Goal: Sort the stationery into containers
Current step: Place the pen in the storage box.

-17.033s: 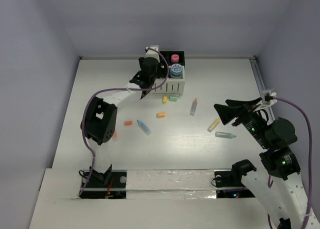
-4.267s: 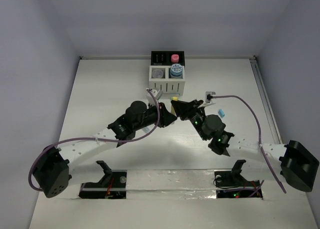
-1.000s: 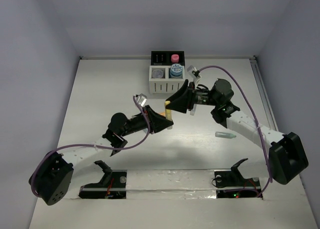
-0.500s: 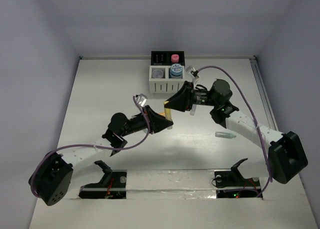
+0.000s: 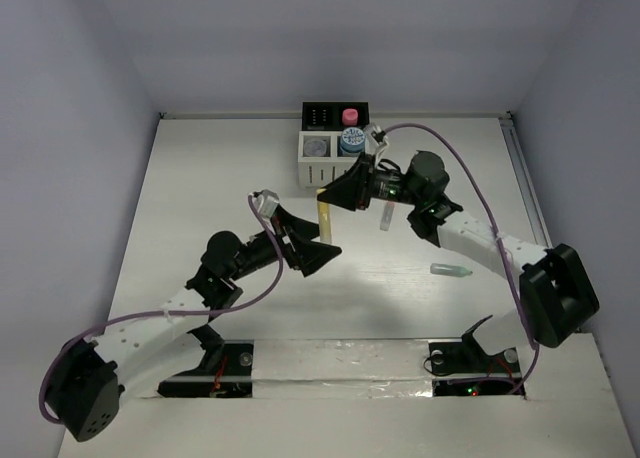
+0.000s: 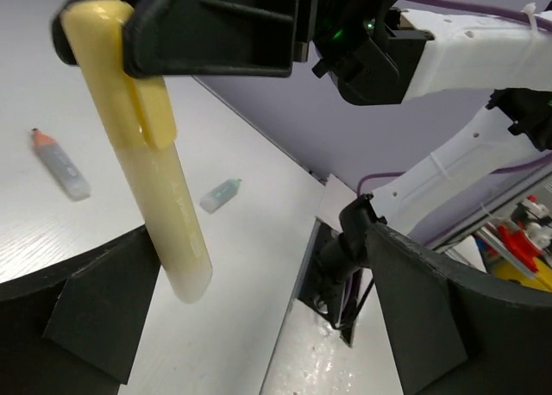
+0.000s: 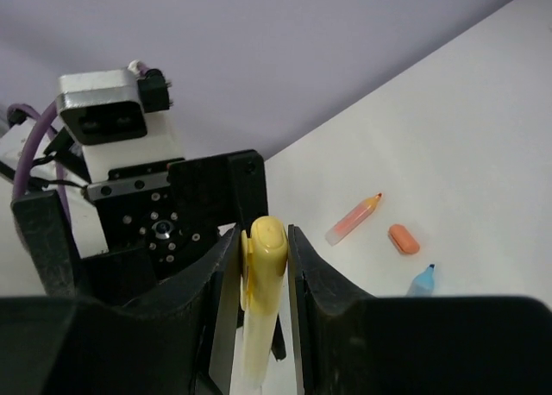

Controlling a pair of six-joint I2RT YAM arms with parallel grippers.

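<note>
We pinch the yellow marker (image 6: 159,197) in our right gripper (image 7: 263,250); our left gripper (image 5: 322,250) gapes just below. The organiser (image 5: 312,170) stands just behind.

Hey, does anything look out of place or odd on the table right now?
Nothing looks spilled or broken. The yellow marker dangles in mid-air, tilted, pinched only at its top end by the right tool, close to the open left tool. A clear tube lies loose on the table.
</note>
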